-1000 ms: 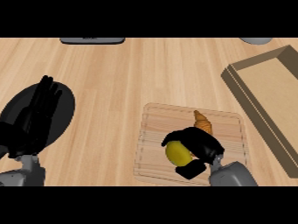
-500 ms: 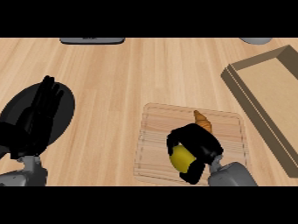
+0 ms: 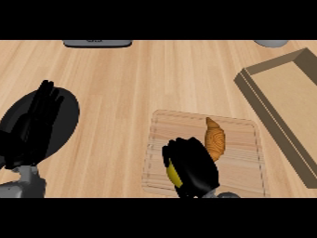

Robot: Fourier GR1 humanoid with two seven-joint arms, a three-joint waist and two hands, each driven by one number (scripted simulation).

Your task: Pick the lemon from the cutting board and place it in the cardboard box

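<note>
lemon (image 3: 172, 173) sits on the cutting board (image 3: 243, 162), just beside the croissant (image 3: 215, 139). right hand (image 3: 192, 167) has now curled over it, hiding most of the yellow; looks ready to lift toward the cardboard box (image 3: 284, 107). left hand (image 3: 37, 121) rests spread, far off.

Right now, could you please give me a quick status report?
Right hand shut on lemon, over cutting board. Left hand open, resting. Croissant beside the grasp. Cardboard box unobstructed.
</note>
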